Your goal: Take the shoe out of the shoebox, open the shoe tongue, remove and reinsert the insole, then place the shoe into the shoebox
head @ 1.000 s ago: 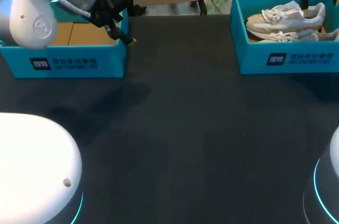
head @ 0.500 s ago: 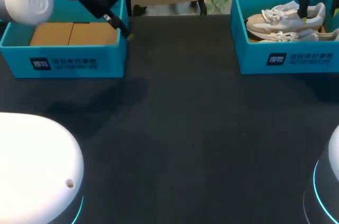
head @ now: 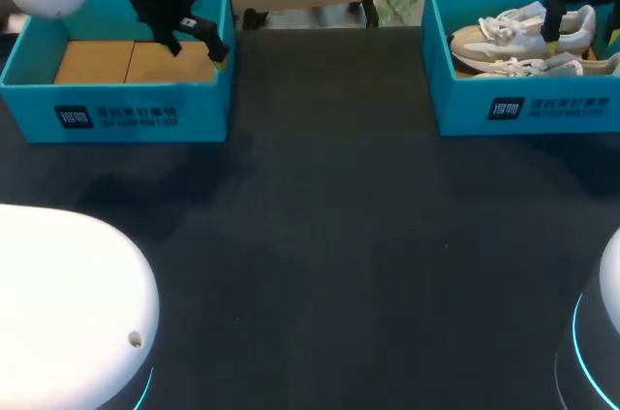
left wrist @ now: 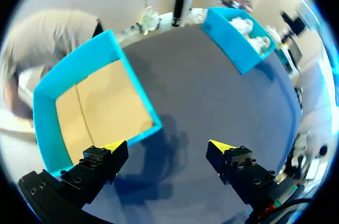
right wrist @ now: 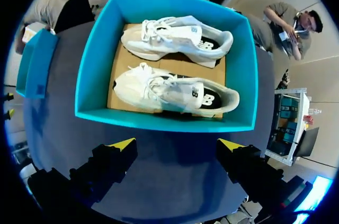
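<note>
Right wrist view shows the right gripper (right wrist: 176,144), fingers spread wide and empty, hovering just short of the shoebox (right wrist: 159,121); the nearer shoe (right wrist: 175,92) lies ahead inside it, lengthwise across the finger gap, while the left gripper (left wrist: 165,145), equally spread, is well apart

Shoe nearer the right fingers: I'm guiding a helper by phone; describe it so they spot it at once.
On the dark table, at the robot's right, stands an open turquoise cardboard shoebox holding two white lace-up sneakers. The wanted white sneaker lies nearer the right gripper, along the box's near wall; the other sneaker lies beyond it.
</note>
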Robot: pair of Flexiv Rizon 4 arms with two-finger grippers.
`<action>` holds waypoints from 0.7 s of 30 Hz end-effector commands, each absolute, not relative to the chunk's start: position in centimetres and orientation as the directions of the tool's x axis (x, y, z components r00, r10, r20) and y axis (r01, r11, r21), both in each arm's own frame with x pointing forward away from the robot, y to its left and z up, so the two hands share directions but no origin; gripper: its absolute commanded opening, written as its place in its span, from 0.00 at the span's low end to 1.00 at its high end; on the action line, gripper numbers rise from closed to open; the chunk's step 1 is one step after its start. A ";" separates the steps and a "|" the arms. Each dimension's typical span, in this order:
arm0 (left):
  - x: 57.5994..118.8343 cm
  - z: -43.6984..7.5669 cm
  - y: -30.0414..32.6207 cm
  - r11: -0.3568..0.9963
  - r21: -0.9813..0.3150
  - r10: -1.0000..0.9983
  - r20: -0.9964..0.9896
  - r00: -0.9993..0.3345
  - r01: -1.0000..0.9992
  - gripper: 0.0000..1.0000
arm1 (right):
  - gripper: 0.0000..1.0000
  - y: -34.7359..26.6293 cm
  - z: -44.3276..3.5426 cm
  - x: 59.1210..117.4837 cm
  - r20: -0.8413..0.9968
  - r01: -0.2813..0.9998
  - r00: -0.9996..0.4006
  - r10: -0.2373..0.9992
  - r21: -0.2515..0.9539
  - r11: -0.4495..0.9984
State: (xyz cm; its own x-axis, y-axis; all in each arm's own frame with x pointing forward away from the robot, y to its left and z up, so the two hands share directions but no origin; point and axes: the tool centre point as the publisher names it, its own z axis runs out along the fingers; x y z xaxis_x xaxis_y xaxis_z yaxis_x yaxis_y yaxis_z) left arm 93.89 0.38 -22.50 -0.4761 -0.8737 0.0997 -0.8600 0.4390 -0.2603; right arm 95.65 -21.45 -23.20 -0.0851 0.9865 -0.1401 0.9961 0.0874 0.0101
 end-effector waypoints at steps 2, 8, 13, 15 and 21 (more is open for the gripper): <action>94.8 -23.6 1.1 0.376 -0.238 -0.907 0.103 -0.409 -0.895 1.00 | 1.00 -21.3 -23.6 92.9 -0.136 0.997 -0.062 0.989 0.044 0.069; 95.0 -25.3 1.4 0.328 -0.220 -0.935 0.063 -0.349 -0.919 1.00 | 1.00 -21.0 -24.2 91.5 -0.099 0.997 -0.071 0.993 0.033 0.074; 95.0 -25.8 1.7 0.305 -0.208 -0.945 0.052 -0.322 -0.929 1.00 | 1.00 -20.9 -24.8 90.6 -0.079 0.996 -0.090 0.993 0.022 0.092; 94.9 -25.8 1.9 0.290 -0.203 -0.950 0.055 -0.306 -0.935 1.00 | 1.00 -21.1 -25.0 90.2 -0.078 0.996 -0.091 0.993 0.019 0.093; 93.9 -25.9 3.0 0.244 -0.188 -0.964 0.062 -0.260 -0.951 1.00 | 1.00 -22.1 -24.9 89.4 -0.084 0.996 -0.088 0.993 0.018 0.090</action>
State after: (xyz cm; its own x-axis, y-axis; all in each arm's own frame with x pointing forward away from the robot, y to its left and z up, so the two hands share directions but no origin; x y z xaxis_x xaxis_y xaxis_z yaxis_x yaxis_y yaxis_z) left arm 94.55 2.48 -26.13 -0.2685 -0.9612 0.0634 -0.9503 0.2536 -0.1808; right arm 90.06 -21.74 -25.11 -0.0882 0.9923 -0.0869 0.9960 0.0888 0.0029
